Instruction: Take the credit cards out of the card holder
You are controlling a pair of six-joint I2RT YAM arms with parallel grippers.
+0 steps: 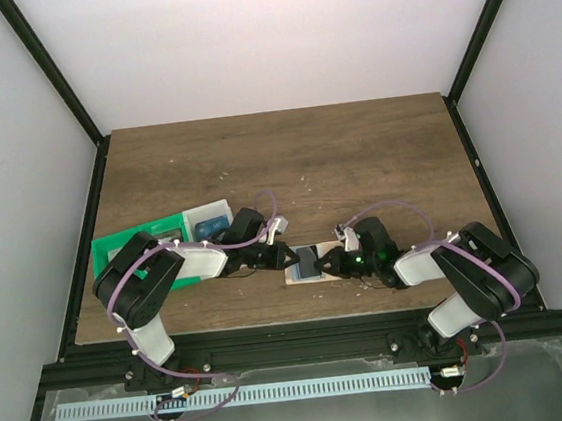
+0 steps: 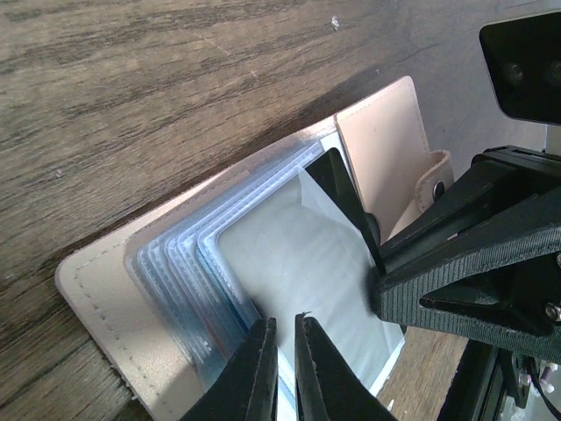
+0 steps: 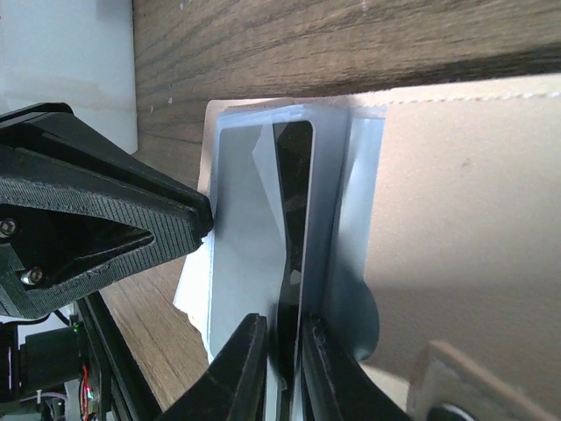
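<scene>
The tan card holder (image 1: 307, 265) lies open on the wood table between my two grippers. In the left wrist view its tan cover (image 2: 96, 289) carries a fan of clear sleeves (image 2: 188, 263) and a blue-grey panel (image 2: 298, 263) with a black card's edge showing beside it. The black card shows in the top sleeve. My left gripper (image 2: 285, 351) is pinched on the panel's near edge. My right gripper (image 3: 280, 368) is pinched on the pocket's edge by the black card (image 3: 294, 193). Each gripper shows in the other's wrist view.
A green compartment tray (image 1: 124, 249) and a translucent white box (image 1: 207, 220) stand to the left behind my left arm. The box also shows in the right wrist view (image 3: 70, 53). The card holder lies close to the table's front edge (image 1: 293, 320).
</scene>
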